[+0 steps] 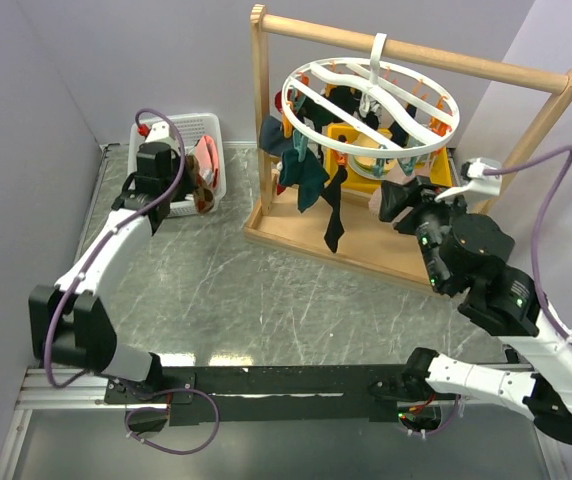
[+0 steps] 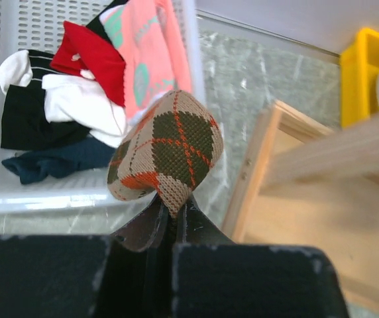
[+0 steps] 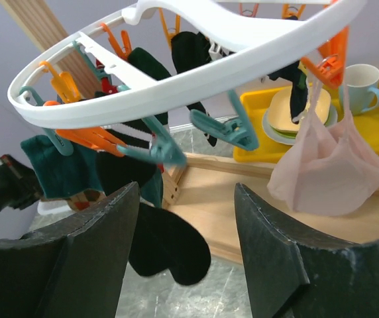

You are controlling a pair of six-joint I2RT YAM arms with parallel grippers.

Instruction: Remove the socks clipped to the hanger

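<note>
Clenching left gripper (image 2: 168,222) on argyle sock (image 2: 169,149) near basket (image 2: 44,199), holding right gripper (image 3: 186,192) spread, empty, under pink sock (image 3: 328,165), risking yanking hanger (image 3: 196,79) askew.

This was a robot lab cell: plain pale partition walls (image 1: 26,120) boxed in a marble-patterned tabletop (image 1: 266,290), with a cabled left arm (image 1: 116,242) and right arm (image 1: 478,252) bolted to a black rail (image 1: 266,381) at its near edge. On the tabletop stood a wooden frame (image 1: 416,52) hung with a white clip hanger (image 3: 196,81), beside a white plastic basket (image 1: 206,121).
</note>
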